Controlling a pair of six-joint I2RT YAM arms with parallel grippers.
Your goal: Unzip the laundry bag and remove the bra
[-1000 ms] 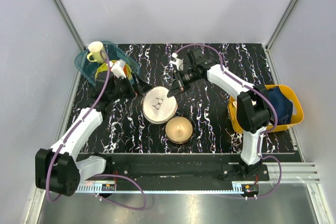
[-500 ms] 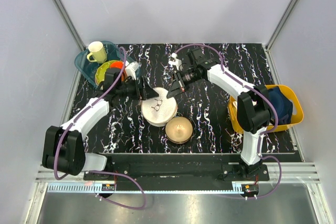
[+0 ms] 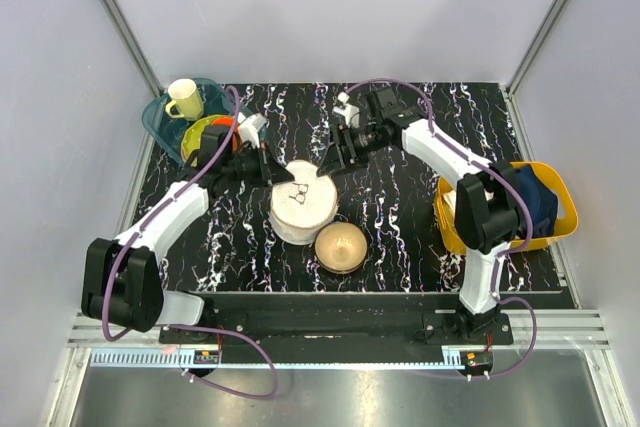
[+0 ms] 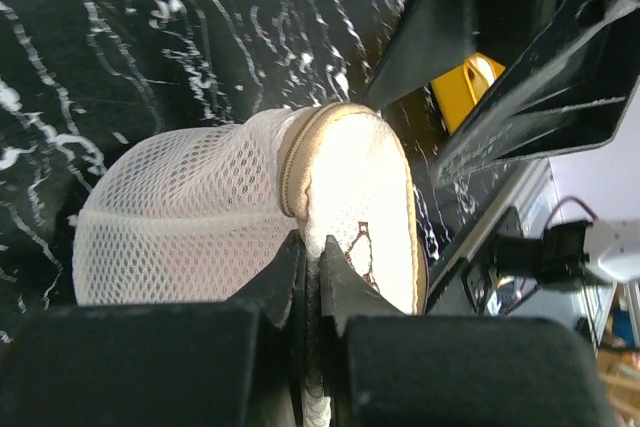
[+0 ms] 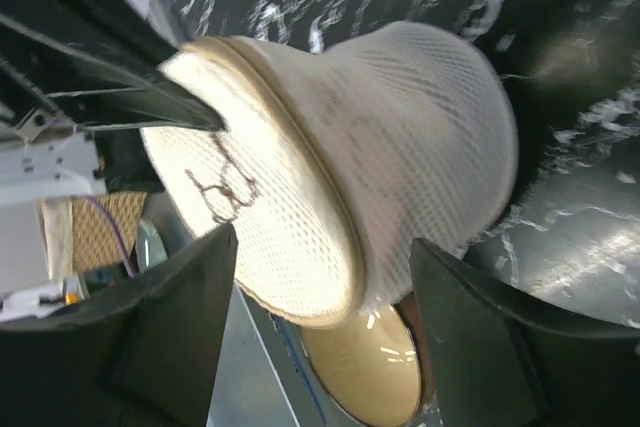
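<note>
One bag (image 3: pixel 302 207) is seen near the middle of the black marbled table (image 3: pixel 400 212), resting on its side wall with the round lid tilted upward. A single small dark drawing (image 3: pixel 299 191) is carried on that lid, and the zip seam around it is seen closed. One bronze bowl (image 3: pixel 341 246) is set just beside the bag, on its near right. Two arms are reached in over the bag, one from each side. The left gripper (image 4: pixel 311 247) is pressed against the lid's rim at the zip seam with its two fingers brought tightly together; whether a zip pull or a bit of mesh is caught between them cannot be told. The right gripper (image 5: pixel 322 247) is held at the bag's far edge with its two fingers (image 5: pixel 170 347) spread wide and nothing gripped. At the far left corner one teal basin (image 3: pixel 160 119) is found, with one yellow mug (image 3: pixel 183 98) in it. At the right edge one yellow basket (image 3: pixel 565 217) is placed, with one dark blue cloth (image 3: pixel 535 197) inside.
</note>
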